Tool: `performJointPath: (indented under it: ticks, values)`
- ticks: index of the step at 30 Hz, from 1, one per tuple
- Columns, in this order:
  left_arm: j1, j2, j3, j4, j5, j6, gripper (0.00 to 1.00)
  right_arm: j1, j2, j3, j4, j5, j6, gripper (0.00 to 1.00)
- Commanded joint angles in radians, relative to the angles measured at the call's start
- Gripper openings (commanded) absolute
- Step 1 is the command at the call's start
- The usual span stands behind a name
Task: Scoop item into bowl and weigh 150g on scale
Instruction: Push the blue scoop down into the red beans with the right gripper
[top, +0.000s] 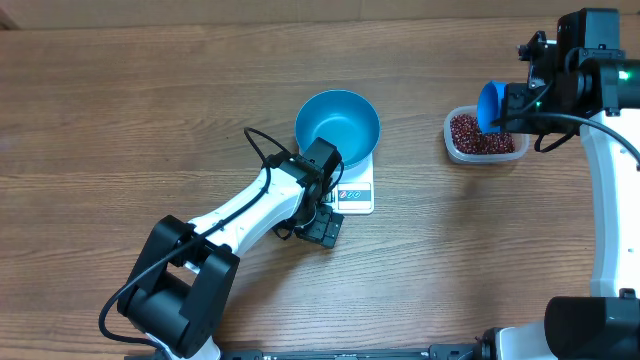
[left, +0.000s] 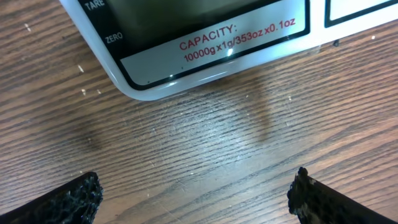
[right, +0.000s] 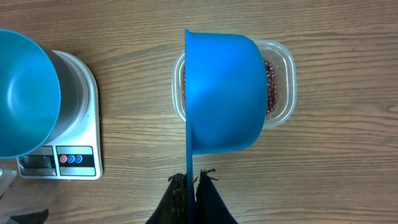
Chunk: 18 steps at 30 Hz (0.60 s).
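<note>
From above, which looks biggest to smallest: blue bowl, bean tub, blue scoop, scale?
1. blue bowl
2. bean tub, slightly smaller
3. blue scoop, tilted edge-on
Unranked: scale, mostly hidden under the bowl.

A brown wood-grain table (top: 150, 120) fills the scene. Near its right edge sits a clear rounded-rectangular plastic tub (top: 450, 148). A small blue plastic scoop (top: 488, 105) hangs just above the tub, turned on its edge.
</note>
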Motion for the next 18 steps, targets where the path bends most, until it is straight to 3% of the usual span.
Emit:
performJointPath:
  ticks: [1, 13, 18]
  values:
    - [0.000, 0.006, 0.010, -0.003, 0.012, 0.018, 1.00, -0.002, 0.007, -0.003, -0.005, -0.008, -0.001, 0.04]
    - [0.000, 0.006, 0.010, -0.024, 0.011, 0.019, 1.00, -0.002, 0.085, -0.004, -0.040, 0.126, -0.010, 0.04]
    - [0.000, 0.006, 0.010, -0.027, 0.010, 0.019, 1.00, -0.002, 0.147, -0.004, 0.013, 0.225, -0.081, 0.04]
